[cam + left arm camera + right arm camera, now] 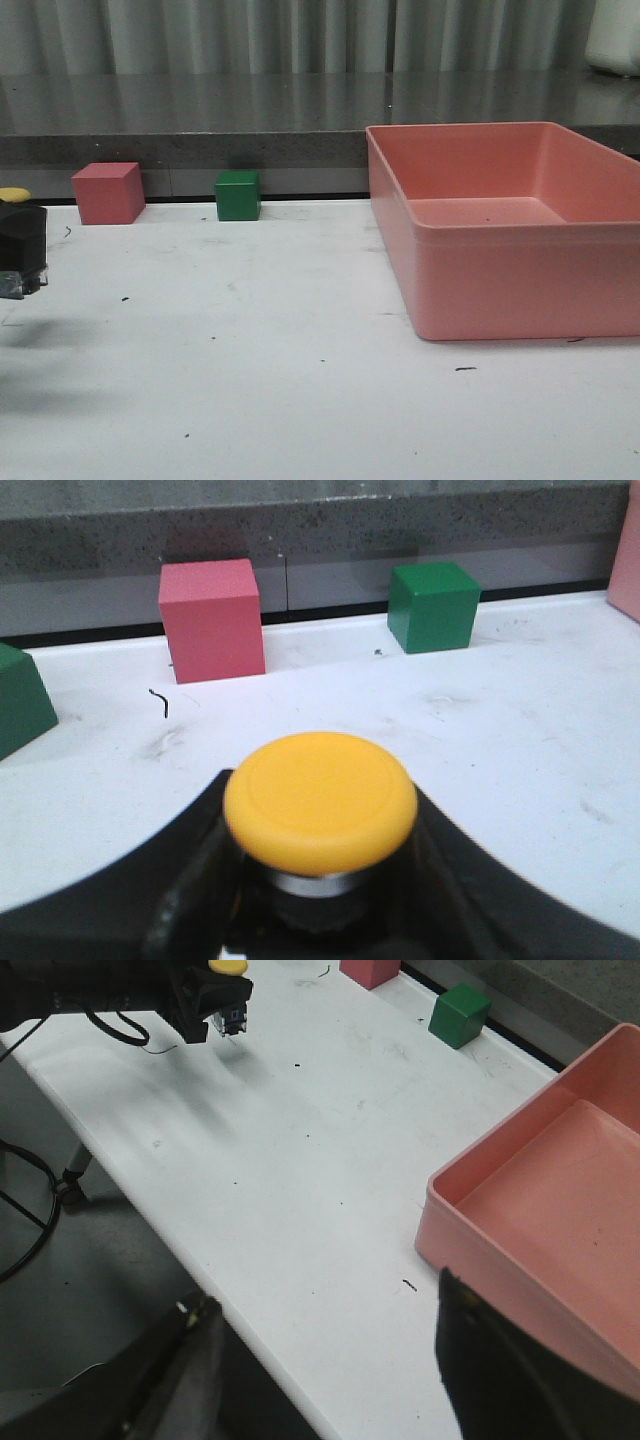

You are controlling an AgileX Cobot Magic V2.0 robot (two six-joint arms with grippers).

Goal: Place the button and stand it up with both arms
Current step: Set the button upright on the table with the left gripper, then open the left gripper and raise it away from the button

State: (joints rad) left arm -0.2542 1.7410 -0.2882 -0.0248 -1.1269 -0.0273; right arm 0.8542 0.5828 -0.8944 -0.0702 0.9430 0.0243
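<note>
The button shows in the left wrist view as a round yellow-orange cap (320, 800) on a black body, upright between my left gripper's (320, 885) black fingers, which are shut on it. In the front view the button (13, 194) and the left gripper (20, 255) are at the far left edge, held a little above the white table, with a shadow below. The right wrist view shows the button (228, 967) with its clear base hanging under the left gripper (213, 1005). My right gripper (325, 1360) is open and empty over the table's front edge, beside the pink bin.
A red cube (108, 192) and a green cube (238, 195) stand at the back of the table (250, 380). A large pink bin (480, 280) fills the right side. Another green block (20, 695) is near the left gripper.
</note>
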